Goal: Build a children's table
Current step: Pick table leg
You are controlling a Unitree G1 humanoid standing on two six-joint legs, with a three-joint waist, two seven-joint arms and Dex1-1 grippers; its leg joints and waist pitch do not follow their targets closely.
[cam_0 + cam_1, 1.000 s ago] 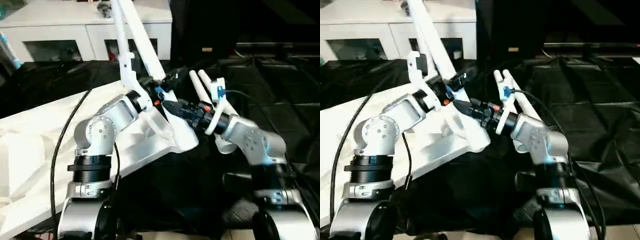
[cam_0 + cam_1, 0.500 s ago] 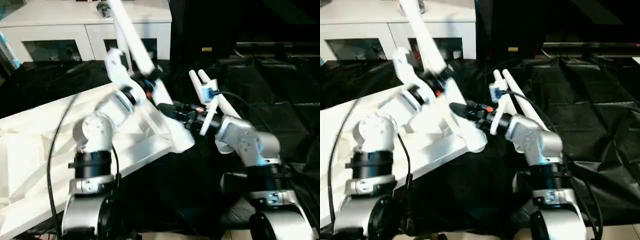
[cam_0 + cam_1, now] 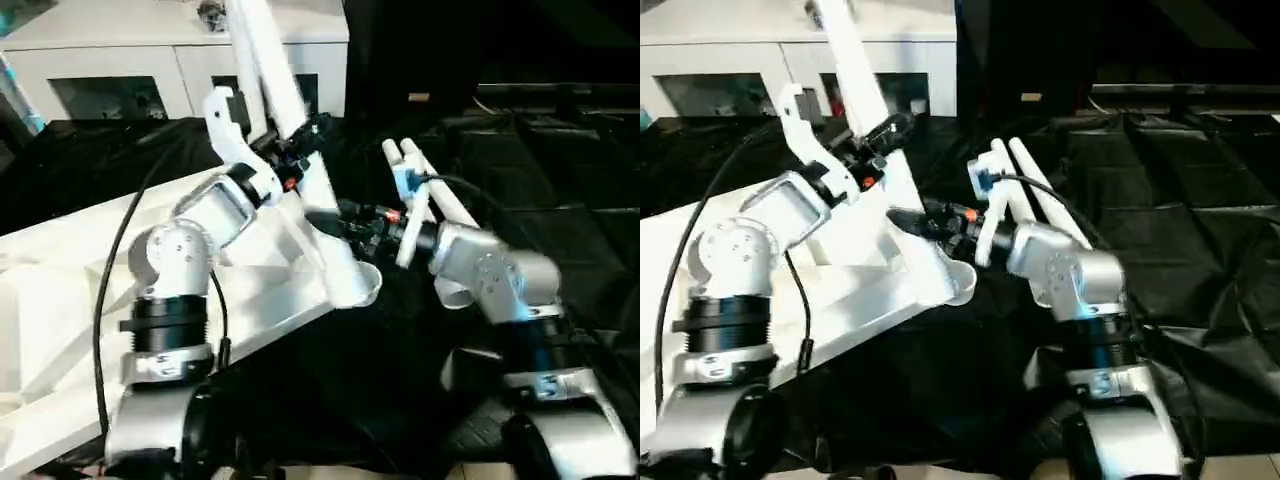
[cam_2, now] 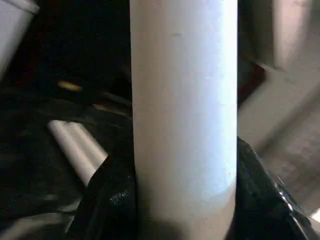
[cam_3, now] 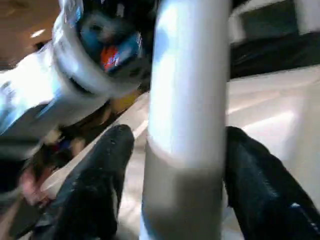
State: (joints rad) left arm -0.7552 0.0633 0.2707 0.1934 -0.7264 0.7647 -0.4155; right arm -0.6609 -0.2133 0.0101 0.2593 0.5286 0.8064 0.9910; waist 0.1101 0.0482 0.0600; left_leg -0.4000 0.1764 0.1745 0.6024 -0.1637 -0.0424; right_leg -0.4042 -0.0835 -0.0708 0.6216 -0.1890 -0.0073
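While the left gripper (image 4: pixel 182 200) has its black fingers (image 4: pixel 107 195) pressed against both sides of a white leg (image 3: pixel 290 130), the right gripper (image 5: pixel 175 185) straddles the same leg lower down, its fingers (image 5: pixel 102 170) standing a little off the tube on each side, so that grip looks loose or just let go. Just below the right fingers, the leg's foot end hangs free in front of the corner socket (image 3: pixel 355 285) of the top (image 3: pixel 60 300), which lies underside up, ribs showing, tilted on the black-draped table (image 3: pixel 560 210). From the fingers the leg runs up and away, leaning toward the cabinet (image 3: pixel 130 60) behind.

As I judge it, this is the second leg to go in: it is near the socket, but not in it. Another leg already stands in the top, behind the left gripper. Two more legs (image 3: pixel 430 185) lie side by side on the cloth just beyond the right gripper, waiting; the fourth is the one standing in the top. So most of the build is left.

As for containers, the corner socket is the one receiver here, and it does not hold this leg's end. The cabinet has glass doors; its contents are too dim to name.
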